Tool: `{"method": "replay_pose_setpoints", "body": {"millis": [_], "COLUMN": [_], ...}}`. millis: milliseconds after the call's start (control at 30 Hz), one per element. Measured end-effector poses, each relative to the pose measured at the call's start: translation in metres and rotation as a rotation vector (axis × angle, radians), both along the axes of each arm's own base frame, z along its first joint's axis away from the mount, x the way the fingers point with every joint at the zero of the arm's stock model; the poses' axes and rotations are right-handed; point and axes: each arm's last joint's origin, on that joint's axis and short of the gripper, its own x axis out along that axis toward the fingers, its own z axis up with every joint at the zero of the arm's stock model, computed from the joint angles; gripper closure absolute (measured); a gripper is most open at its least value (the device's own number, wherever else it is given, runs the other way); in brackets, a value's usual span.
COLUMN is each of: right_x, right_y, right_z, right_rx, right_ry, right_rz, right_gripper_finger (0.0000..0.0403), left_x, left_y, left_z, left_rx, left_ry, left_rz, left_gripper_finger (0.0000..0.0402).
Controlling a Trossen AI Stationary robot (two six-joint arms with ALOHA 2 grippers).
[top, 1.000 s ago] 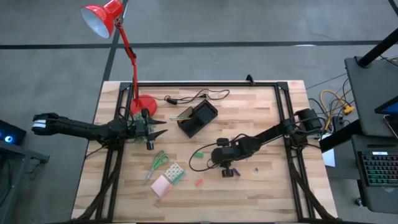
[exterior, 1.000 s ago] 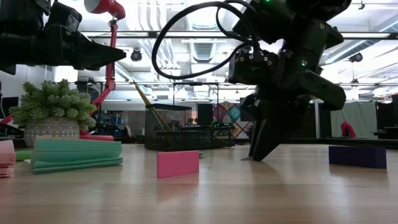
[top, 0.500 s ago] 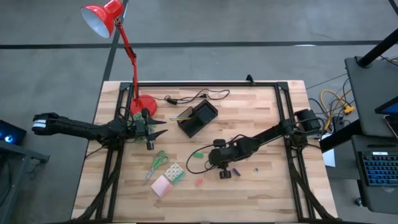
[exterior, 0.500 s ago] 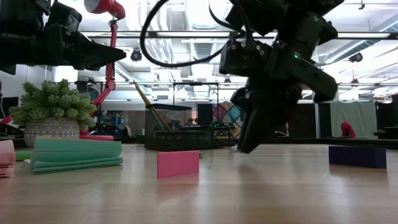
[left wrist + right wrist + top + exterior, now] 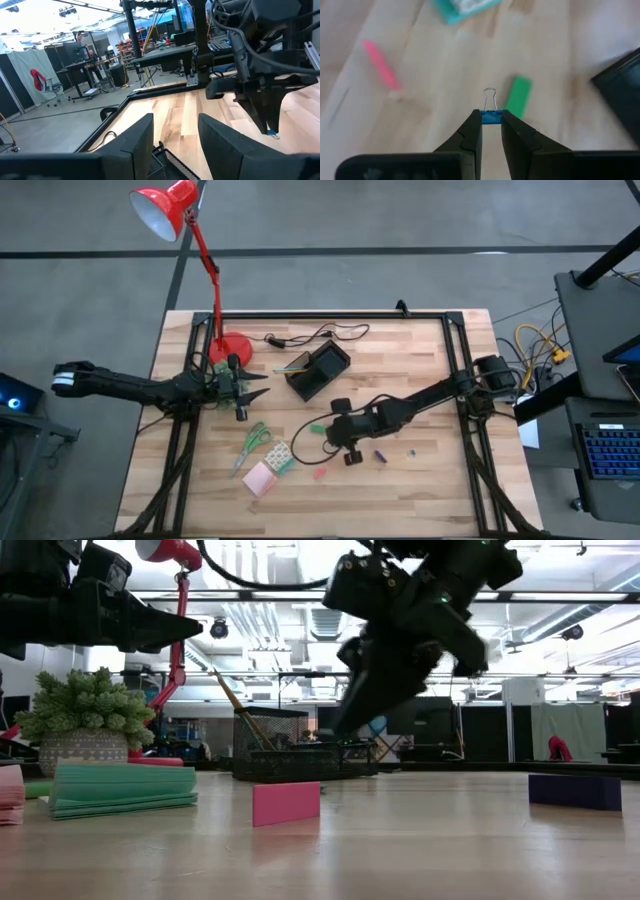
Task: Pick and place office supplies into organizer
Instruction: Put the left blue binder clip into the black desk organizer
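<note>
While airborne | right end effector (image 5: 491,125) pinches blue binder clip (image 5: 491,116)

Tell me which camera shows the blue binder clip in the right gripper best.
The right wrist view: the blue binder clip sits pinched at the right gripper tips, wire loop visible. The left wrist view shows a blue speck. High and low views don't show it.

Robotics lab: partition screens (image 5: 580,730), ceiling ducts (image 5: 260,580), workbenches (image 5: 170,52).

Blue binder clip (image 5: 491,116) pinched above table; black organizer (image 5: 318,370) upright near lamp.
</note>
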Motion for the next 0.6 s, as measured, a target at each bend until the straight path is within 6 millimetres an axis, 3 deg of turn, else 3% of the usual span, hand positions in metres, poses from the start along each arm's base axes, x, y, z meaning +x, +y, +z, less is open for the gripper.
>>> {"method": "replay_pose_setpoints", "body": {"millis": [267,600], "right_x": [0.013,0.022], "right_y": [-0.014,-0.057], "right_z": [0.007,0.011], "right_rx": [-0.131,-0.254], "right_ry": [-0.140,-0.138], "right_rz": [-0.034,-0.044], "right_gripper_finger": [0.0353,0.0353], "left_x": [0.000,0.000], "left_y": [0.000,0.000], "left_z": [0.000,0.000], "left_rx": [0.000,0.000], "left_ry": [0.000,0.001], "left_rz": [0.000,-0.001], "left_gripper_finger": [0.0259,0.0259]}}
